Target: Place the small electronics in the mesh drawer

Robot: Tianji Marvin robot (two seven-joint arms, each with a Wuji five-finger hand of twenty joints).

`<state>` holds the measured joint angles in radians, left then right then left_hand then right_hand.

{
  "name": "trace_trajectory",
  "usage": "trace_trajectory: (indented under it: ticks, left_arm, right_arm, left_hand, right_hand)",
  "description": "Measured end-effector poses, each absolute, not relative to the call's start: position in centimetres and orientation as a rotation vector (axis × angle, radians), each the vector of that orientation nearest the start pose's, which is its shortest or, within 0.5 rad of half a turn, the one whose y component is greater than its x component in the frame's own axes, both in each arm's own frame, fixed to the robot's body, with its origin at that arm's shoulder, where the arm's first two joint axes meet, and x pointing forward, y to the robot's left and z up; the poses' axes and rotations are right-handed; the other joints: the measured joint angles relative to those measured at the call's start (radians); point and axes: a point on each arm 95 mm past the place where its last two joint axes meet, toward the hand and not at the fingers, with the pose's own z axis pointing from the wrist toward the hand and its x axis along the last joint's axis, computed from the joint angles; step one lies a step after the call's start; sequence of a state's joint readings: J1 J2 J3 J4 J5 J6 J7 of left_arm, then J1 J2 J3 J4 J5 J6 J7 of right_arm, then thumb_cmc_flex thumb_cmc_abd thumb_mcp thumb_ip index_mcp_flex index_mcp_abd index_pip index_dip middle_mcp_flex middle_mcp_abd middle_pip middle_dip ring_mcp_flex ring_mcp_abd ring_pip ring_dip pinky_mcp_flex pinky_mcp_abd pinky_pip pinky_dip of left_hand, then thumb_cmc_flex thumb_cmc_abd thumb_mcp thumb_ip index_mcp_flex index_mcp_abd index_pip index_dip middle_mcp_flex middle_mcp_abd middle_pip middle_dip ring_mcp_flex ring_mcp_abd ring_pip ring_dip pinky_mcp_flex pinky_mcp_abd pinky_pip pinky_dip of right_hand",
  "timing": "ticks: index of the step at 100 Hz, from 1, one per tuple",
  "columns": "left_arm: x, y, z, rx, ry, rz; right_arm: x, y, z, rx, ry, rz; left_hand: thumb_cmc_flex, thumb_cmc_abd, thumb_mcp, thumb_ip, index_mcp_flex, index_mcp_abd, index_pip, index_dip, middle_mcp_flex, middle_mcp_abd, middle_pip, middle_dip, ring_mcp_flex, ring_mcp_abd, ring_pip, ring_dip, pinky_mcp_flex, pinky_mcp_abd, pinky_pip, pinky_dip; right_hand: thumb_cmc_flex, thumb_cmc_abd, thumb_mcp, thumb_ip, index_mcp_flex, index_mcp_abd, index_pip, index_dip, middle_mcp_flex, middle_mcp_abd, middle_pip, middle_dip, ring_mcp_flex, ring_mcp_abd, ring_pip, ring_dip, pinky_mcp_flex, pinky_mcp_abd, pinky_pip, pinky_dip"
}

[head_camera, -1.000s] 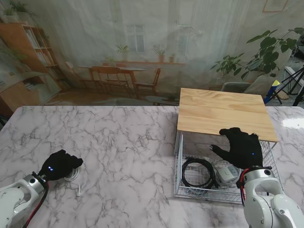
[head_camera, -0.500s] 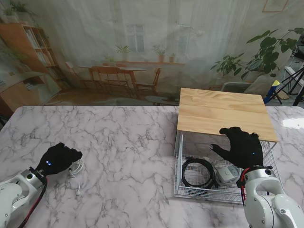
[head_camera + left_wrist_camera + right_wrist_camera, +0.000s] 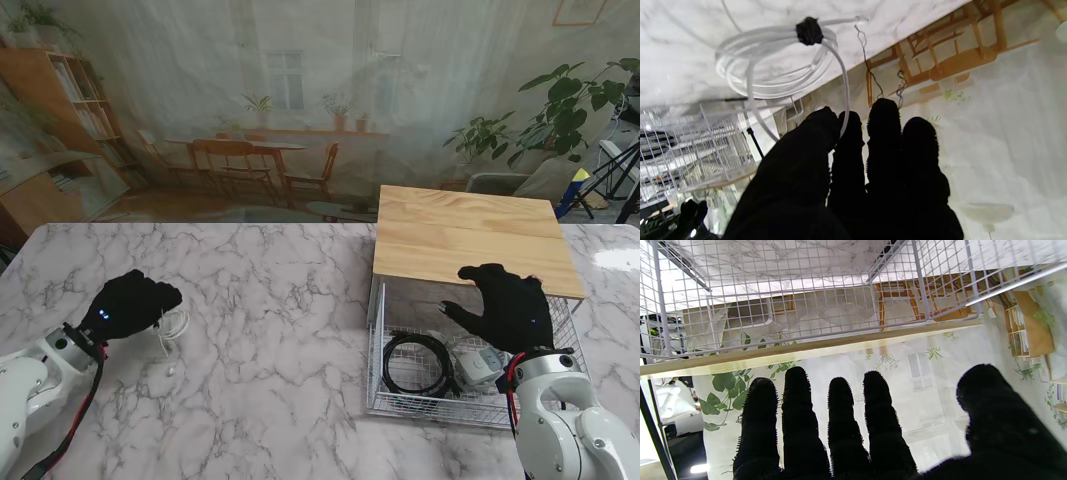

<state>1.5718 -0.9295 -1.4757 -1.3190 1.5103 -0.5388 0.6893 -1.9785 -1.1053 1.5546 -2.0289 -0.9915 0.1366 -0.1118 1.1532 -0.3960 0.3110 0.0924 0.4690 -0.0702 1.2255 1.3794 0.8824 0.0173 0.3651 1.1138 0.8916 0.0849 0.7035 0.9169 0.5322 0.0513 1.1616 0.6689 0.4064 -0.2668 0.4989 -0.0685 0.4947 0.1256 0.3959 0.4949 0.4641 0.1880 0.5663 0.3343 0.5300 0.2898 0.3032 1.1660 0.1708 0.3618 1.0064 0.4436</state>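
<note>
Left hand (image 3: 130,305) has its fingers (image 3: 853,133) pinched on a strand of the coiled white cable (image 3: 773,63), coil dangling over the tabletop (image 3: 270,290) (long axis hanging down). Right hand (image 3: 510,308) hovers spread and empty over the mesh drawer (image 3: 376,352)

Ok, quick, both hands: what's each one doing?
Left hand: shut on the white cable, pinched between its fingers.
Right hand: open, fingers spread, holding nothing.

Hidden and cut off

The white charger (image 3: 478,364) sits partly behind the right hand (image 3: 508,308); the mesh drawer (image 3: 379,398) runs under the wooden top (image 3: 470,236).
</note>
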Motion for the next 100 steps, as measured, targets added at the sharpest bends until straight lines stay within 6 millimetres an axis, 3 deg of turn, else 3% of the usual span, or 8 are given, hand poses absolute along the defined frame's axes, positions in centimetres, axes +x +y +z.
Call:
trace_trajectory:
  ticks: [15, 24, 48, 100]
  left_arm:
    - [40.8, 12.8, -28.7, -0.404, 1.563, -1.589]
    - [42.0, 11.4, -27.2, -0.392, 1.552, -1.626]
    - [44.4, 6.7, -23.2, -0.334, 1.554, -1.733]
    - [46.1, -3.7, -16.0, -0.223, 1.504, -1.985]
  right_arm:
    - [31.8, -6.2, -25.0, 1.225, 1.121, 1.441]
    - [31.9, -5.9, -25.0, 1.218, 1.133, 1.452]
    - [32.2, -5.3, -25.0, 1.202, 1.155, 1.483]
    - [34.2, -3.3, -24.0, 1.218, 1.172, 1.593]
  left_hand:
    - [0.0, 0.0, 0.0, 0.0, 0.0, 0.0, 0.001, 0.001, 0.0, 0.0, 0.0, 0.001, 0.0, 0.0, 0.0, 0.0, 0.0, 0.0, 0.0, 0.0]
    - [-0.001, 0.0, 0.01, 0.0, 0.0, 0.0, 0.001, 0.001, 0.0, 0.0, 0.0, 0.004, 0.0, 0.0, 0.001, 0.0, 0.0, 0.0, 0.0, 0.0]
    - [-0.012, -0.001, 0.014, 0.0, 0.0, 0.001, 0.002, 0.008, 0.0, -0.001, 0.0, 0.011, 0.0, -0.001, 0.002, 0.001, 0.0, 0.0, 0.0, 0.0]
    - [-0.012, -0.001, 0.022, 0.0, 0.0, 0.001, 0.003, 0.018, 0.0, -0.001, 0.0, 0.012, 0.0, -0.001, 0.005, 0.002, 0.0, 0.0, 0.0, 0.0]
  right_hand:
    - [0.0, 0.0, 0.001, 0.0, 0.0, -0.001, 0.0, 0.0, 0.0, 0.0, 0.0, 0.0, 0.0, 0.0, 0.0, 0.0, 0.0, 0.0, 0.0, 0.0]
    - [0.0, -0.001, 0.015, 0.0, 0.0, -0.038, 0.0, 0.0, 0.0, 0.0, 0.0, 0.0, 0.0, 0.0, 0.0, 0.0, -0.01, 0.001, 0.0, 0.0]
    - [0.0, -0.025, 0.038, 0.0, -0.053, -0.062, 0.003, 0.0, 0.0, 0.0, 0.0, 0.006, -0.007, 0.0, 0.0, 0.0, -0.011, 0.001, -0.008, 0.0]
    - [-0.067, -0.081, 0.047, 0.0, -0.064, -0.036, -0.015, -0.008, -0.026, 0.0, -0.002, 0.009, -0.037, 0.001, -0.002, -0.01, -0.043, 0.012, -0.044, -0.001]
